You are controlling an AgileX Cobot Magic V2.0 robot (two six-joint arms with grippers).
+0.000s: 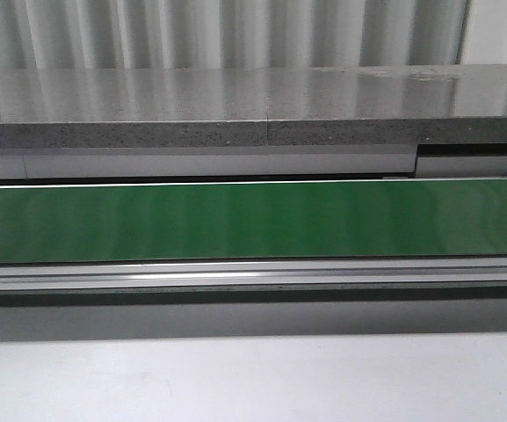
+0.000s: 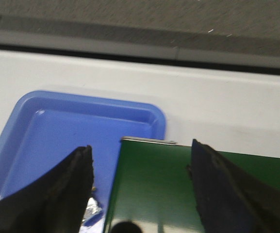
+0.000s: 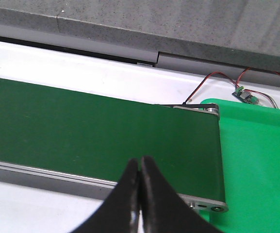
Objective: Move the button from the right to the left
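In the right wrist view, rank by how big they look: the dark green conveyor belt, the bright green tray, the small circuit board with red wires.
1. Dark green conveyor belt, widest area.
2. Bright green tray, cut off by the frame, so its full size is unsure.
3. Small circuit board, tiny, and farther from the camera.

I see a white table (image 1: 253, 378) carrying a long green conveyor belt (image 1: 253, 220) that runs across it from side to side. At the belt's left end a blue tray (image 2: 57, 136) lies on the white surface, just beside the belt; at the right end a green tray (image 3: 261, 165) sits against the roller, with thin red and black wires (image 3: 212, 80) and a small circuit board (image 3: 244, 94) lying behind it.
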